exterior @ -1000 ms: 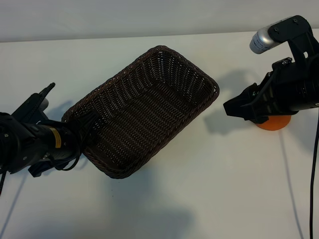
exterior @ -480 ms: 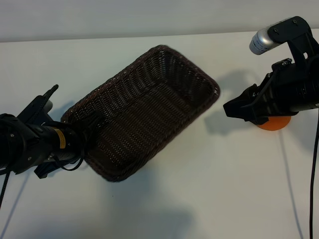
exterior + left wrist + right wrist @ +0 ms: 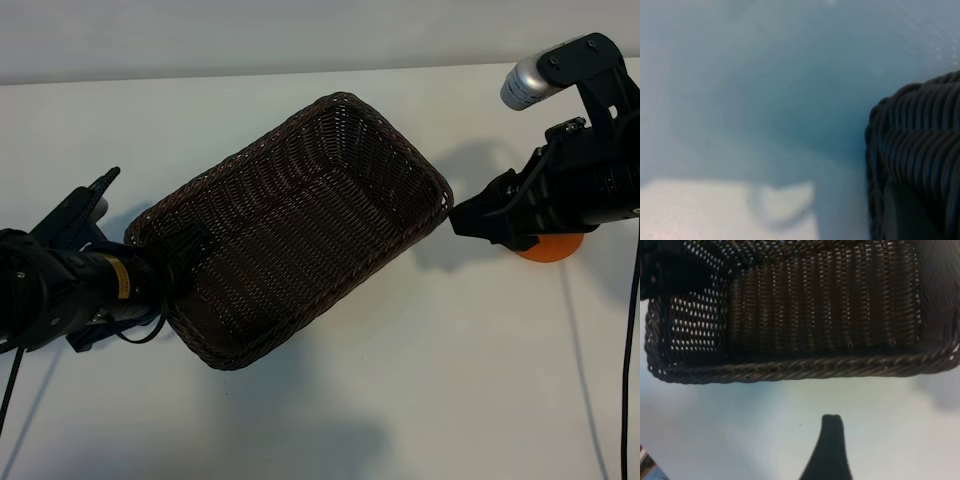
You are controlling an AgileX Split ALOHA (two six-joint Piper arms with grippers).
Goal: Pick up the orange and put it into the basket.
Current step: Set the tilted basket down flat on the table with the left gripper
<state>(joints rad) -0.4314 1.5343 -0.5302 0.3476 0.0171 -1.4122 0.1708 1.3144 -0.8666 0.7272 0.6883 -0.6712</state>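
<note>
While the wicker basket (image 3: 300, 225) is clamped at its near rim by the left gripper (image 3: 172, 262), the right gripper (image 3: 480, 222) is held open, empty. The orange (image 3: 548, 248) sits just behind and under the right gripper, so that arm is nearer.

The basket (image 3: 300, 225) lay slantwise across the middle of the table (image 3: 420, 400), blocking the straight way between the two arms; its inside was bare wicker, open from above. The left gripper (image 3: 185, 250) was clamped on the basket's near left corner, so that corner was closed to any approach. The right gripper (image 3: 470, 218), jaws apart, hung just off the basket's far right corner, leaving no strip of table in sight between them. The right arm covered most of the orange (image 3: 548, 248) from above. In front of the basket the tabletop lay free.
</note>
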